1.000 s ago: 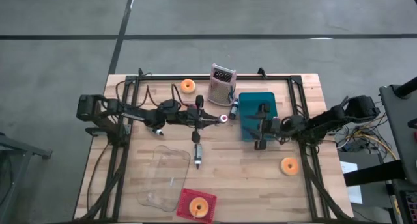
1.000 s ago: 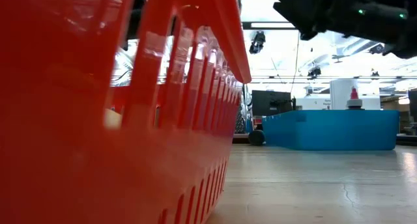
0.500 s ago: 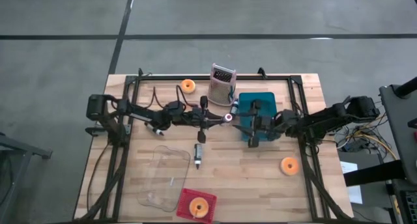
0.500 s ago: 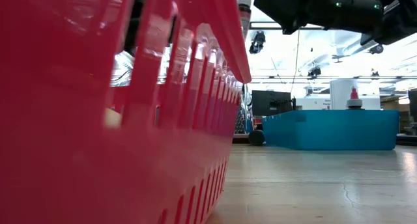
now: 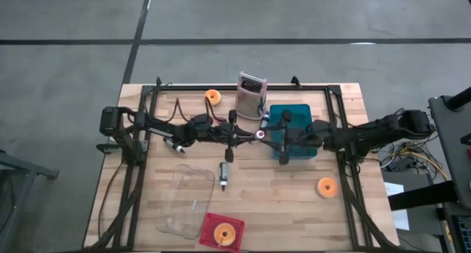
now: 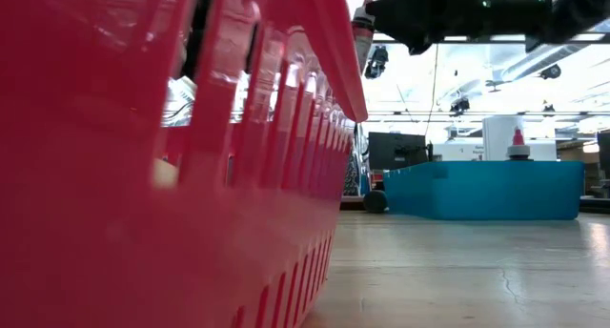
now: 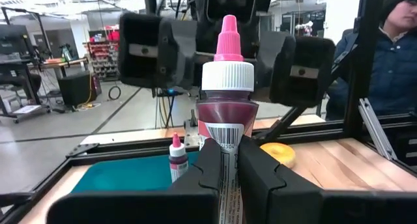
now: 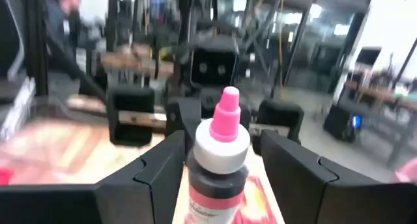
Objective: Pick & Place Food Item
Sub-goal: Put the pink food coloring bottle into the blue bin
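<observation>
A small bottle (image 7: 226, 87) of dark red liquid, with a white cap and a pink tip, hangs upright above the table, just left of the blue bin (image 5: 294, 115). My left gripper (image 5: 250, 135) reaches in level from the table's left and is shut on it. My right gripper (image 5: 276, 139) comes level from the right over the bin and is open. Its two fingers (image 8: 163, 165) stand on either side of the bottle (image 8: 220, 129) without touching it. The low view shows the bottle's tip (image 6: 362, 28) high up beside a dark gripper. My left gripper pinches the bottle's labelled body (image 7: 225, 151), below the white cap, between its two fingers. The fingers come level from the table's left. The bottle stands upright in the hold, lifted clear of the table.
A second small bottle (image 7: 176, 160) stands in the blue bin, and another (image 5: 223, 176) lies on the table. Orange rings lie at the far side (image 5: 212, 96) and the right (image 5: 326, 186). A metal grater (image 5: 250, 95), a clear tray (image 5: 188, 201) and a red basket (image 5: 222, 232) also stand about.
My right gripper has tipped from slanting down to level, and gone toward the table's left, up to the bottle, staying open. My left gripper has carried the bottle a little toward the table's right edge, still upright and clear of the table.
</observation>
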Motion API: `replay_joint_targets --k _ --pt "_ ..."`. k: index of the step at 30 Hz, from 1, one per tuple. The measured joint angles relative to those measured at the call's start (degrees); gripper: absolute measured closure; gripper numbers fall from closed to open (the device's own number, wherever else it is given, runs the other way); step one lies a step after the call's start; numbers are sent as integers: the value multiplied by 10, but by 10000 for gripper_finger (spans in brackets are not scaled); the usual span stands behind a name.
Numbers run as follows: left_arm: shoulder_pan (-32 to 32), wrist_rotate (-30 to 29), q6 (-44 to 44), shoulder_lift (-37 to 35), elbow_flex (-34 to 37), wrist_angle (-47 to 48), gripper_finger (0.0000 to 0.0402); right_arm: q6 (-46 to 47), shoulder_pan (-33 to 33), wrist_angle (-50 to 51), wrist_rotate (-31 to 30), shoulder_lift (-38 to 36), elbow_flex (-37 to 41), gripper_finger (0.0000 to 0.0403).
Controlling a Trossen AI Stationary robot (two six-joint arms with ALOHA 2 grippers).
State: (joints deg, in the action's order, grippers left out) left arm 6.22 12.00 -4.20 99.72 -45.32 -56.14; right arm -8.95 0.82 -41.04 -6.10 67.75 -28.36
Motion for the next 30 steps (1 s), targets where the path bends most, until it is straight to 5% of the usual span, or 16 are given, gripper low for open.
replay_joint_targets --k 14,21,30 --pt "0 -1 -1 0 1 23 376 19 -1 589 -15 -13 -282 204" --pt "0 0 0 0 1 32 376 26 -1 754 -13 61 -401 204" --pt "0 0 2 1 -3 42 378 21 -1 838 -11 143 -484 204"
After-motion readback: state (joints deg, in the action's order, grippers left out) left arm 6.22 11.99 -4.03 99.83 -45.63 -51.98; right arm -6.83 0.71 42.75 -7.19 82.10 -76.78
